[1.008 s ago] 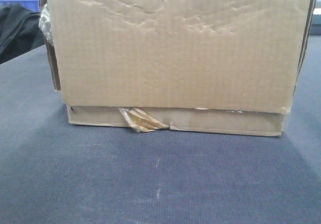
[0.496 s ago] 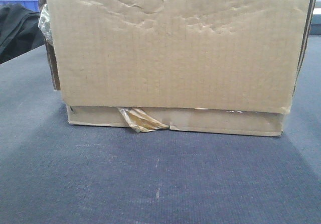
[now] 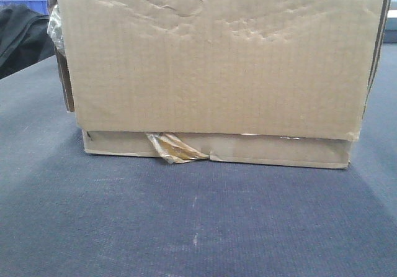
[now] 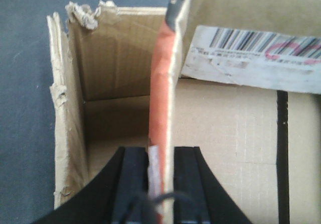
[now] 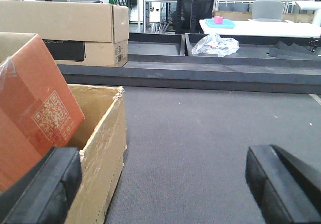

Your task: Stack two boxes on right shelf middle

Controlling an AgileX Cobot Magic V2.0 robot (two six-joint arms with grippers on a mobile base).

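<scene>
Nothing moved since the earlier frames. One open box: flaps out, on grey mat (image 3: 198, 227), shelf out of view. Left gripper (image 4: 160, 184): clamped on orange-edged flap (image 4: 161, 83). Right gripper (image 5: 163, 181): spread, empty. Risk: flap tears under one-sided lift.

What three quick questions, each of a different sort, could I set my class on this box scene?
1. True or false: the right tool is shut on cardboard.
2. Choose one: what sits between the left tool's fingers? A, the orange-edged flap; B, a plastic bag; C, nothing.
3. Fill in: in the front view, the crumpled tape scrap hangs from the ____ cardboard layer, not the big dented flap.

Key: 1 false, its fingers stand wide apart with the box's side wall and carpet between them; 2 A; 3 lower layer.
</scene>
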